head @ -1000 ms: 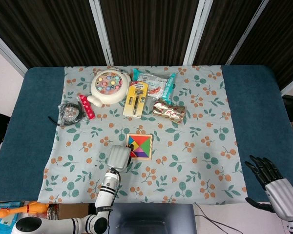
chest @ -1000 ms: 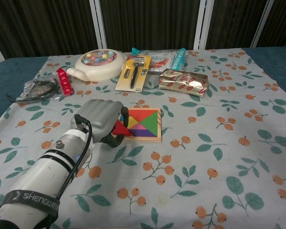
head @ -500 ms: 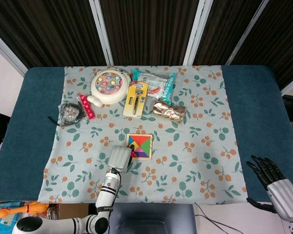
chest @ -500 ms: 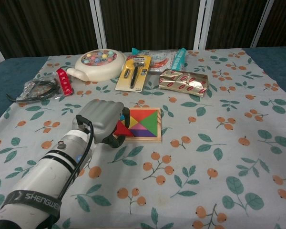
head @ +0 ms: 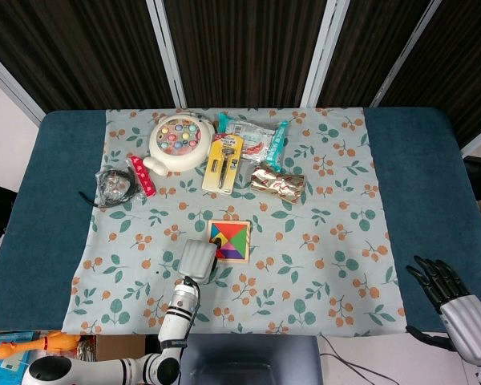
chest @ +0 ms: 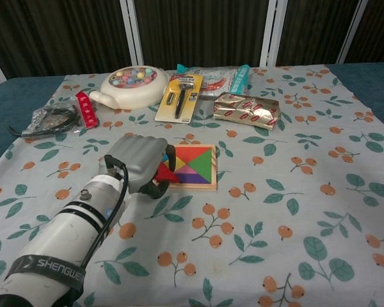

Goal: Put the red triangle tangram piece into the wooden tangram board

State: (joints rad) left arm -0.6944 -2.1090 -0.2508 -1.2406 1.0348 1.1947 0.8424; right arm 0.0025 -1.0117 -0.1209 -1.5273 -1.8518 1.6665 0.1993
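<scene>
The wooden tangram board [chest: 193, 184] lies mid-table with coloured pieces in it, and it also shows in the head view as the board [head: 242, 241]. My left hand [chest: 137, 162] is curled at the board's left edge and pinches the red triangle [chest: 166, 172], which is tilted over that edge. From the head view the left hand [head: 196, 259] covers the triangle. My right hand [head: 449, 300] hangs off the table's lower right corner, fingers spread and holding nothing. The chest view does not show it.
Along the far side lie a round white toy with coloured pegs [chest: 130, 83], a carded razor [chest: 179, 96], snack packets [chest: 219, 78], a foil pack [chest: 246, 109], a red strip [chest: 86, 107] and a bagged black item [chest: 48, 119]. Flowered cloth [chest: 294, 204] covers the table.
My left hand has edged slightly toward the board with the red triangle. The right hand has barely moved in the head view.
</scene>
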